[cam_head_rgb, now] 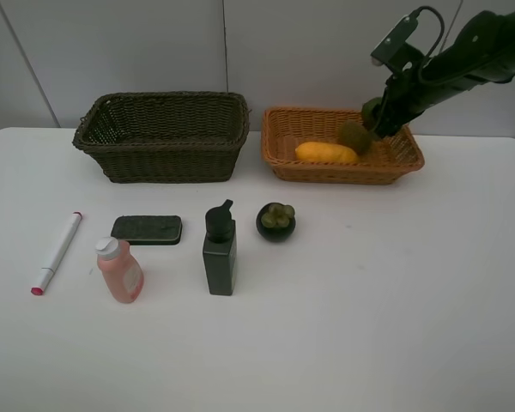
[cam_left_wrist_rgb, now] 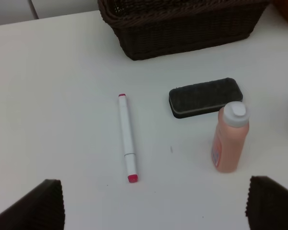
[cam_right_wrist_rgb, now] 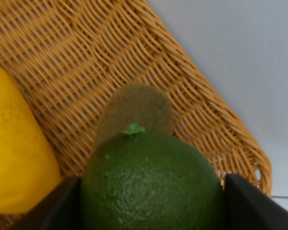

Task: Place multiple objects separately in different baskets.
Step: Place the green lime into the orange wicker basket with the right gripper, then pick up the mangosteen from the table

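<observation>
Baskets at the back of the white table (cam_head_rgb: 395,292): a deep dark brown-green woven wicker basket (cam_head_rgb: 161,136) on the left, and a shallower orange-tan wicker basket (cam_head_rgb: 343,172) just beside it. Right gripper (cam_head_rgb: 379,116) hangs over the tan basket's right end, jaws clamped on the round green lime (cam_right_wrist_rgb: 151,184). The lime sits close over the fuzzy brown kiwi (cam_right_wrist_rgb: 134,108), which lies in that basket next to the long yellow mango (cam_head_rgb: 326,153). Left gripper (cam_left_wrist_rgb: 156,206) gapes wide and empty above the table, near the pink plastic bottle (cam_left_wrist_rgb: 229,139), flat black eraser-like block (cam_left_wrist_rgb: 205,97) and white marker with pink cap (cam_left_wrist_rgb: 127,139).
</observation>
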Tool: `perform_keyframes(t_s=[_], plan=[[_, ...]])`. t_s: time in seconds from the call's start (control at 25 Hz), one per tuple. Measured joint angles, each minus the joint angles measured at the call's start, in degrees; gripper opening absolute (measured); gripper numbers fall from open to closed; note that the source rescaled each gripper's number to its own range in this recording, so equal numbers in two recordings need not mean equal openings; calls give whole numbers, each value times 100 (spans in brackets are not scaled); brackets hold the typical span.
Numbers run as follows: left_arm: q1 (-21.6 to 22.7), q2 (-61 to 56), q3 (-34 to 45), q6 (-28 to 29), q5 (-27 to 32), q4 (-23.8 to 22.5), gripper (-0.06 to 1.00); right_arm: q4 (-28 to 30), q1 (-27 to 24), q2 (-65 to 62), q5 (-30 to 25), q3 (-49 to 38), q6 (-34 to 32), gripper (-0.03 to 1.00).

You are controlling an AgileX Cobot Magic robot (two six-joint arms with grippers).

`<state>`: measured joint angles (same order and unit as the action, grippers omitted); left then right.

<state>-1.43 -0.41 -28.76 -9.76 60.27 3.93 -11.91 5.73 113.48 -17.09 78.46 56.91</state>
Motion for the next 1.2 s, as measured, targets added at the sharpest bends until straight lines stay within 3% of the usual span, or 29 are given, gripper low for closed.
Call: perform_keyframes(t_s=[0.16, 0.2, 0.24, 0.28, 0.4, 1.2], plan=[[0, 0, 0, 0, 0, 0, 100, -57, 0, 0, 20, 0, -51, 21], [0, 0, 0, 0, 0, 0, 100, -95, 0, 0, 14, 0, -154, 33], [0, 0, 0, 0, 0, 0, 100, -140, 0, 0, 14, 0, -243, 53], [0, 0, 0, 0, 0, 0, 100, -173, 0, 0, 20, 0, -461, 82], [0, 0, 0, 0, 0, 0, 100, -173, 0, 0, 20, 0, -584, 94], [0, 0, 0, 0, 0, 0, 100, -125, 0, 0, 20, 0, -607, 96]])
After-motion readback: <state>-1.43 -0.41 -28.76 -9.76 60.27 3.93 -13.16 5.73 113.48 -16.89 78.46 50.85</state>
